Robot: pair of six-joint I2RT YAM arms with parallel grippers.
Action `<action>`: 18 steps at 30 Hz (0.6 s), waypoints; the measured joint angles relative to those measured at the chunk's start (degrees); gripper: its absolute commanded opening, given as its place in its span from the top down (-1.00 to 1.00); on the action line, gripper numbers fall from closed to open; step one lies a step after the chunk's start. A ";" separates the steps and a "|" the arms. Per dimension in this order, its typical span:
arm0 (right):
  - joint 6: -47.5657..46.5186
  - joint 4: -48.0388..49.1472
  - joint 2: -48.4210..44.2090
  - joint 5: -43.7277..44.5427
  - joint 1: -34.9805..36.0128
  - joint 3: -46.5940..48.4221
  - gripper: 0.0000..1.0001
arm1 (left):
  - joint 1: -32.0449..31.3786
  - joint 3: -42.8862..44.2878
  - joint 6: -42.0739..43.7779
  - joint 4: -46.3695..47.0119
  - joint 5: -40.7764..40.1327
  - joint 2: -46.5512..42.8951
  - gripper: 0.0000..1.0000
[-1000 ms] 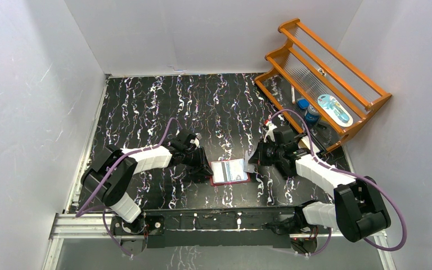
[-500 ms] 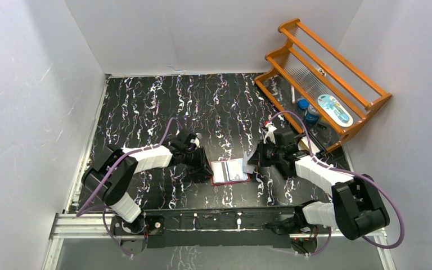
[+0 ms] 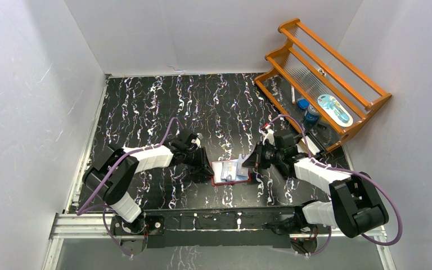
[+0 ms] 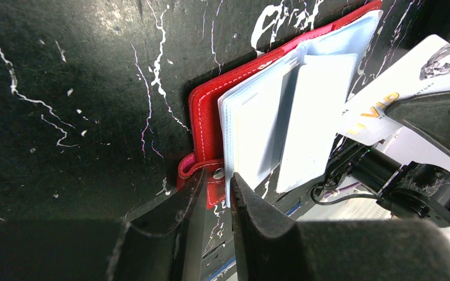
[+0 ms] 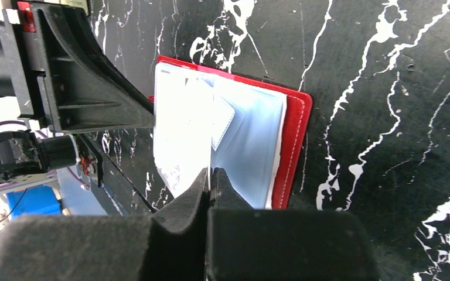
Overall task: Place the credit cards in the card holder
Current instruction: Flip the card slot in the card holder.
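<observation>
With the card holder (image 3: 225,173) lying open and flat on the table (image 3: 146,112), it sits mid-width and close to the near edge. Its long axis runs left-right, roughly parallel to that edge. Red cover is down and the clear pockets (image 4: 269,117) face up. One pocket leaf is lifted partway off the stack. The clasp tab (image 4: 202,170) points toward the table's left edge.

A pale card (image 4: 398,82) with "VIP" print is above the holder's right half and off the table. It's tilted, long axis sloping from the right down toward the pockets, leading end low and at the pocket leaves. Can't tell if it's in a slot.

Right gripper (image 5: 211,172) is over the holder's right edge. Its fingers are pressed together, pinching the card's trailing end.

Left gripper (image 4: 215,181) is at the holder's left edge. Its fingers are drawn in to a narrow gap, clamped over the clasp tab and the adjoining pocket edge.

A wooden rack (image 3: 285,26) with a few small items stands at the far right corner, well apart.
</observation>
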 measured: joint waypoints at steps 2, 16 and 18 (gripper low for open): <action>0.85 0.37 -0.15 -0.74 0.00 0.04 1.00 | 0.00 0.00 0.00 0.00 0.02 0.00 0.60; 8.66 9.81 1.88 -5.60 0.02 0.11 1.00 | -0.07 0.13 0.00 -0.22 -0.02 0.00 0.60; 10.12 11.61 3.15 -6.08 0.04 0.09 1.00 | -0.11 0.22 0.00 -0.31 -0.07 0.00 0.59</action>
